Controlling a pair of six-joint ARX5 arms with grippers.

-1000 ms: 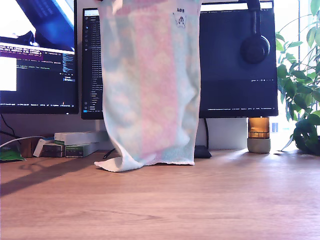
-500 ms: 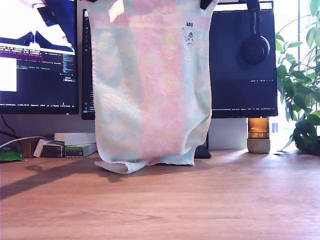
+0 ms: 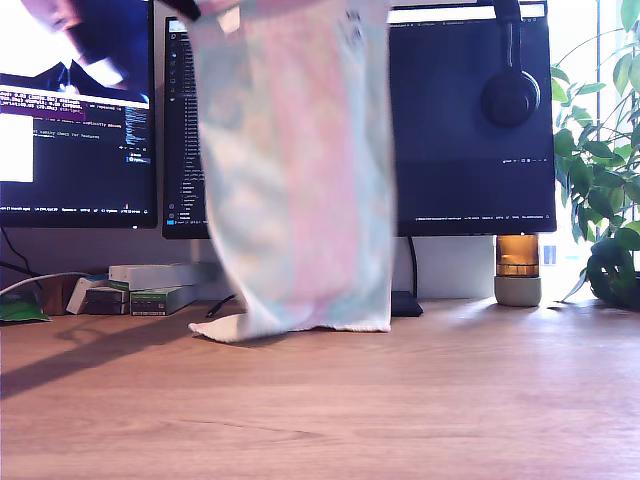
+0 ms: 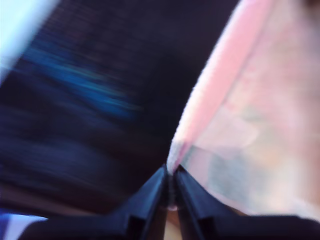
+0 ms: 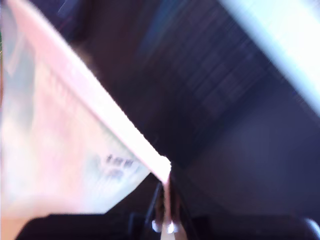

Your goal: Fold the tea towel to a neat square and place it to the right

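Note:
The tea towel [image 3: 295, 180], fluffy white with pink and mint patches, hangs full length in front of the monitors. Its bottom edge rests on the wooden desk [image 3: 400, 400]. My first gripper [image 4: 170, 182] is shut on one top corner of the towel [image 4: 250, 125]. My second gripper [image 5: 165, 200] is shut on the other top corner, the one near the small printed mark on the towel [image 5: 60, 140]. In the exterior view that mark sits at the towel's upper right. Both grippers are almost wholly above that view's top edge; only a dark tip [image 3: 183, 8] shows at the towel's upper left.
Two monitors [image 3: 470, 130] stand behind the towel, with headphones [image 3: 510, 95] hung on one. A plant [image 3: 605, 190] and a small amber lamp [image 3: 517, 270] are at the exterior view's right. Boxes [image 3: 150, 287] and cables lie at its left.
The hanging towel was spread wider half a second ago and is now drawn narrower and blurred with motion. Its bottom edge stays on the desk.

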